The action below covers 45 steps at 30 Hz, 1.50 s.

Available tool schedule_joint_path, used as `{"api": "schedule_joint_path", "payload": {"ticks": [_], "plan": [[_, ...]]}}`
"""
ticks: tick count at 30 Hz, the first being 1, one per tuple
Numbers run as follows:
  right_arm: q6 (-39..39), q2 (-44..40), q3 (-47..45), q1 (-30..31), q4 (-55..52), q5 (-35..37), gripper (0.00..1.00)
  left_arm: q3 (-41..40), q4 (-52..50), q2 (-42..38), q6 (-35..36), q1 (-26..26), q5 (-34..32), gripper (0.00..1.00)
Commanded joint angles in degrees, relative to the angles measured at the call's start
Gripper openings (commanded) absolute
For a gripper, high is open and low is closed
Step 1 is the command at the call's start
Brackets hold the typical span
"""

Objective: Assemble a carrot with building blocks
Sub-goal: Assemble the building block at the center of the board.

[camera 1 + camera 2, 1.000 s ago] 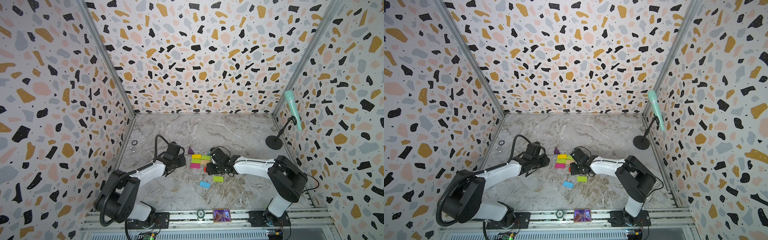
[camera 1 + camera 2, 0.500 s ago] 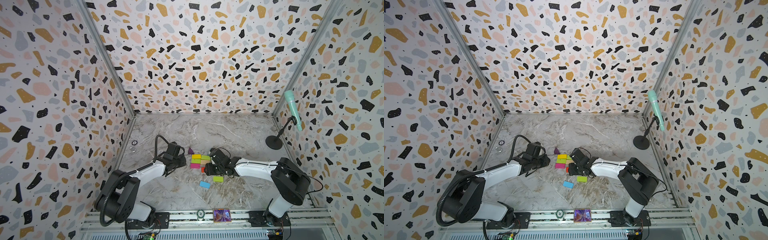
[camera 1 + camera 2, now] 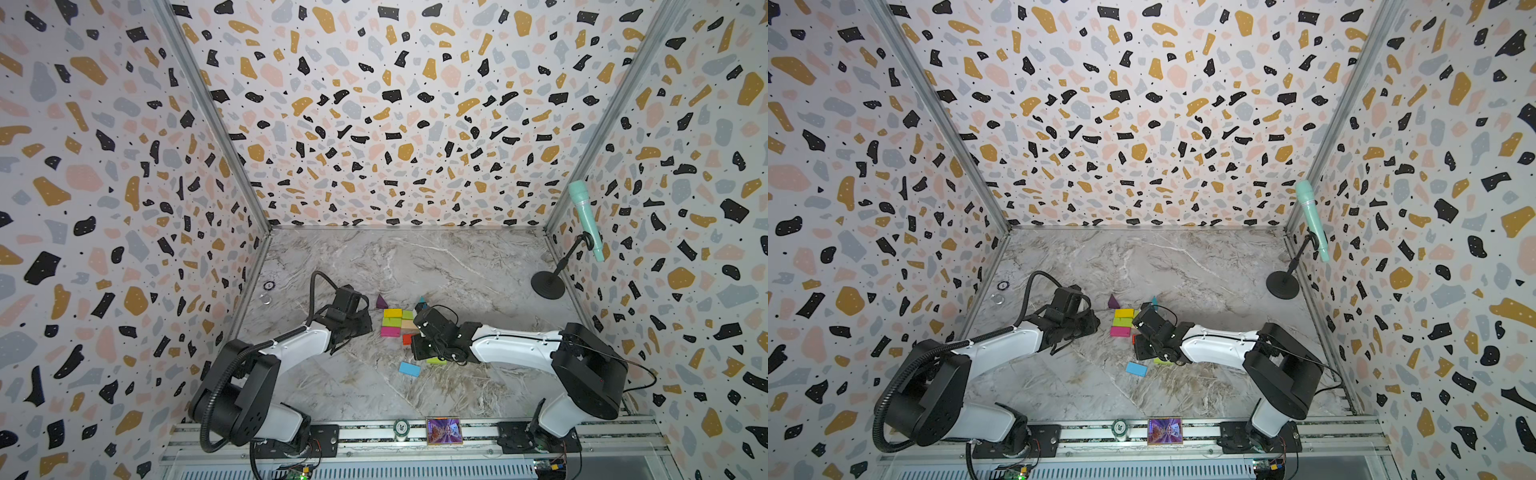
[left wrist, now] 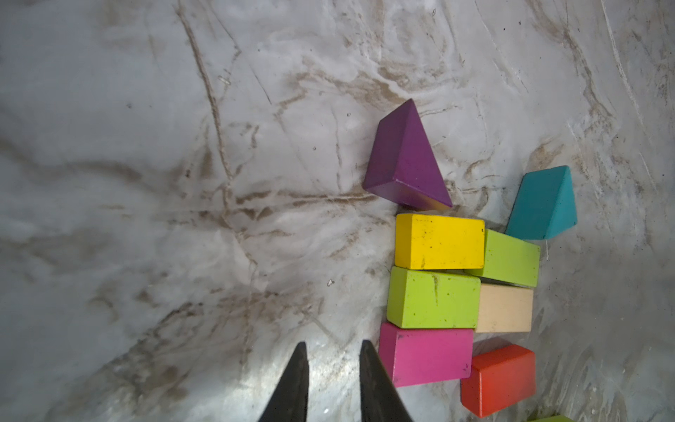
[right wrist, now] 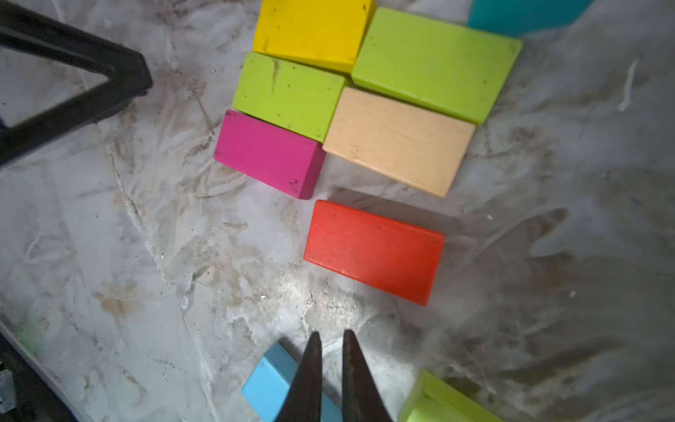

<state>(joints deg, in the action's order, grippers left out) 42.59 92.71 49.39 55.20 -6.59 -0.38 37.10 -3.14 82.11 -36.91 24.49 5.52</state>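
Observation:
The carrot lies partly built on the marble floor: yellow (image 4: 438, 241), lime (image 4: 433, 299) and magenta (image 4: 425, 354) bricks in one column, with lime (image 4: 511, 259) and tan (image 4: 506, 308) bricks beside them. A red brick (image 5: 374, 252) lies just below the tan one (image 5: 398, 140), a small gap apart. Purple (image 4: 405, 160) and teal (image 4: 544, 202) wedges sit at the top. A blue brick (image 3: 409, 368) and a lime brick (image 3: 436, 360) lie loose nearer the front. My left gripper (image 4: 333, 345) rests beside the magenta brick, slightly open and empty. My right gripper (image 5: 330, 334) hovers between the red and blue bricks, shut on nothing.
A teal microphone on a black stand (image 3: 548, 286) occupies the back right corner. Two small rings (image 3: 269, 285) lie by the left wall. Patterned walls enclose three sides. A metal rail with a small picture card (image 3: 444, 430) runs along the front.
My right gripper's jaws have closed with nothing between them, and it has drawn slightly back from the red brick. The left arm has stayed still.

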Motion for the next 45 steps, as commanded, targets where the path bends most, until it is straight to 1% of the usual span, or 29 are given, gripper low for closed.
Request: {"api": "schedule_joint_path", "payload": {"ticks": [1,10,20,33,45], "plan": [[0.5,0.8,-0.7,0.1,1.8,-0.1,0.12,-0.7,1.1,-0.3,-0.3,-0.1,-0.1,0.26],[1.0,5.0,0.0,-0.5,4.6,0.1,0.12,-0.5,1.5,0.5,-0.5,-0.1,0.5,0.26],[1.4,6.5,0.1,-2.1,6.6,0.0,0.12,0.3,1.5,1.8,-0.3,-0.1,0.9,0.25],[1.4,7.7,1.7,-2.4,6.9,-0.5,0.13,0.6,1.8,2.9,0.0,-0.1,1.5,0.25],[1.7,8.0,2.6,-2.4,7.1,-0.2,0.13,0.3,2.6,4.6,0.4,-0.1,3.2,0.2]]}}
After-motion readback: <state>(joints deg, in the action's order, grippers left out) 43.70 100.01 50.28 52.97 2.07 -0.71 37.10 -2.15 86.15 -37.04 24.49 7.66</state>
